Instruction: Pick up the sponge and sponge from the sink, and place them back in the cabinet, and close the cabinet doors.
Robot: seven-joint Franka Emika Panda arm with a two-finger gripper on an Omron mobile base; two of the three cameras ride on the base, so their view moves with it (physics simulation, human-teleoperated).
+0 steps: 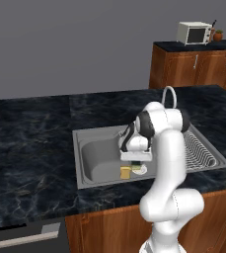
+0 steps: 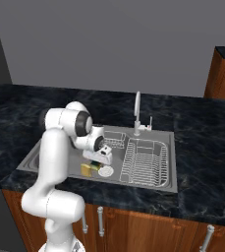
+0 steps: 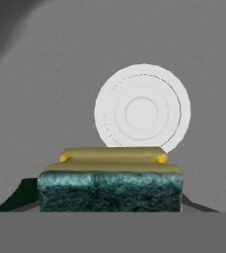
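Item 1 — sink: grey steel basin set in a dark marbled counter, ridged draining side toward 3 o'clock in the left base view, white round drain on the basin floor

Item 2 — sponges: in the hand view a sponge lies dark green face toward the camera at 6 o'clock, with its own yellow foam layer just behind that face; it sits just beside the drain, which is at 12 o'clock from it

Item 3 — gripper: low inside the basin, pointing down over the sponges; fingertips hidden by the sponge in the hand view, so spread or pinching cannot be told

Handling note, as a judgement: the step is the 1st pick. Centre the jaws across the sponge's short width, descend squarely, close gently — soft foam compresses and may drag its neighbour. Lift straight up clear of the rim
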